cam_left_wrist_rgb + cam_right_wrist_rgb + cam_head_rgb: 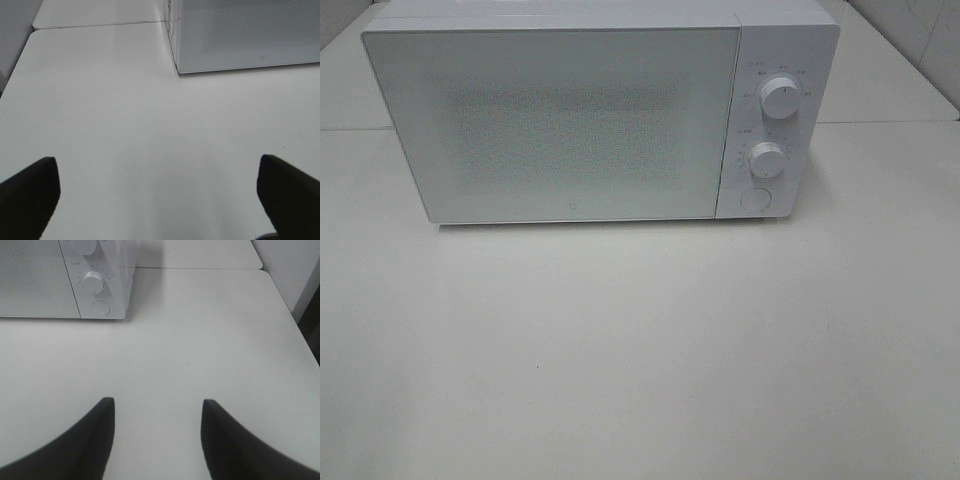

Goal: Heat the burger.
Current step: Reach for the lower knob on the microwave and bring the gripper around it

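The left end effector [157, 167] hung wide open and empty. The right end effector [157, 402] was partly open, also empty. Both were above the white bench [640, 350]. At twelve o'clock stood a white microwave [570, 120], door shut, its contents hidden. The burger was nowhere in view. Likely risks: a push on the door button [755, 198] could slide the microwave back, or heating could start with nothing inside.
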